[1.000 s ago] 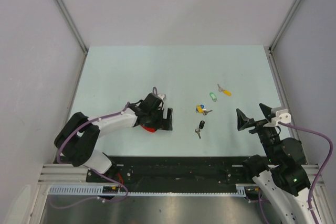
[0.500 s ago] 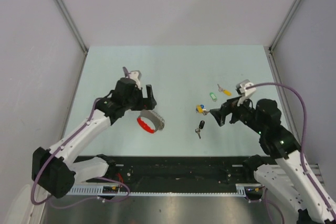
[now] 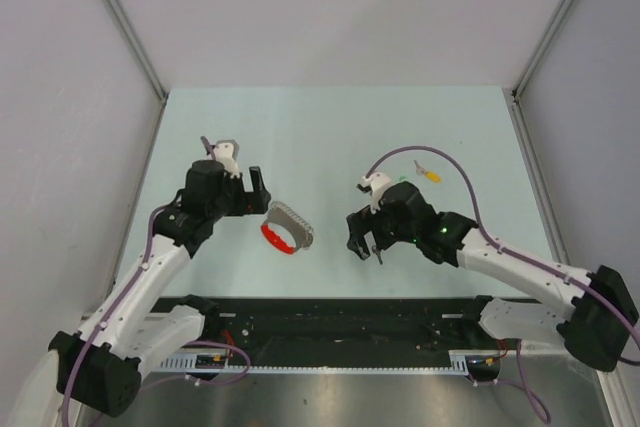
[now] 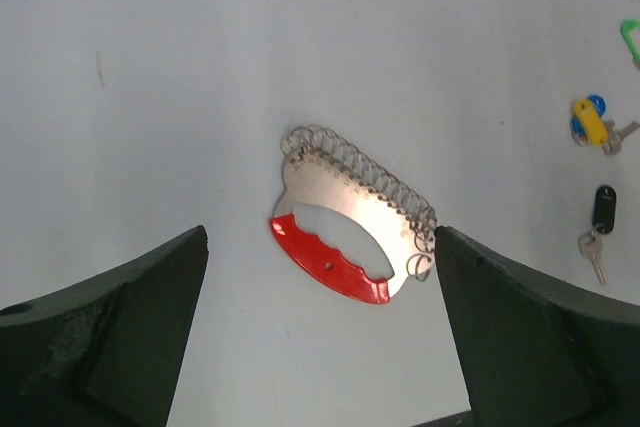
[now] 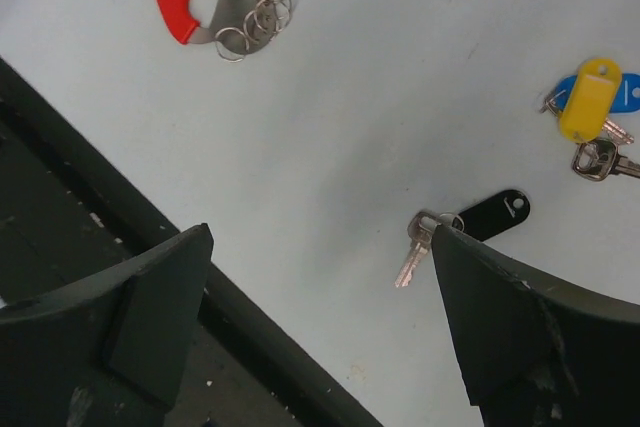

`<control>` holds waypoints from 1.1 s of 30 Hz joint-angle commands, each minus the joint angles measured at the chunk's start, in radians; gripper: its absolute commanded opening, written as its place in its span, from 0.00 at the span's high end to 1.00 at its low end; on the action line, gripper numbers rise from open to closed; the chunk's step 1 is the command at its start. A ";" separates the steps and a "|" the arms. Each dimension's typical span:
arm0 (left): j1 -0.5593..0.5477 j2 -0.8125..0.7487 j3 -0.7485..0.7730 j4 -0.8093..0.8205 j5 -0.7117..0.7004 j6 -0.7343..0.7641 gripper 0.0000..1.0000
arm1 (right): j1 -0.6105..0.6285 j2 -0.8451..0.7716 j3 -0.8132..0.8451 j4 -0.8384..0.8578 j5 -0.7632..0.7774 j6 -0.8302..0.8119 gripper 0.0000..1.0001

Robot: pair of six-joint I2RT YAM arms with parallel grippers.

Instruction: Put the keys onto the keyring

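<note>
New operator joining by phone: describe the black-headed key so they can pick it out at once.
On the pale table, look right of the red-edged keyring, under the open right gripper. The black-headed key lies there, beside the blue-and-yellow keys; it alone has a flat black oblong head, with a small silver key attached.
</note>
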 commanded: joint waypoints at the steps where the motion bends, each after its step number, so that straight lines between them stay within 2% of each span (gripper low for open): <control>1: -0.001 0.007 -0.047 0.031 0.170 -0.020 0.00 | 0.052 0.073 0.038 0.101 0.206 0.042 0.04; 4: -0.070 0.033 -0.089 0.043 0.181 -0.097 0.00 | 0.047 0.067 0.038 0.103 0.281 0.048 0.06; 7: -0.243 0.074 -0.113 0.064 0.092 -0.181 0.00 | 0.027 0.036 0.038 0.094 0.351 0.046 0.07; 11: -0.334 0.137 -0.153 0.156 0.061 -0.324 0.04 | -0.002 0.004 0.033 0.059 0.420 0.058 0.09; 16: -0.422 0.238 -0.143 0.193 -0.028 -0.399 0.11 | -0.022 -0.036 -0.005 0.054 0.451 0.055 0.09; 20: -0.443 0.318 -0.133 0.202 -0.099 -0.433 0.17 | -0.042 -0.081 -0.050 0.072 0.439 0.062 0.10; 27: -0.472 0.444 -0.097 0.218 -0.097 -0.464 0.31 | -0.111 -0.145 -0.113 0.101 0.368 0.061 0.12; 33: -0.484 0.513 -0.070 0.222 -0.114 -0.485 0.36 | -0.158 -0.157 -0.140 0.132 0.301 0.062 0.13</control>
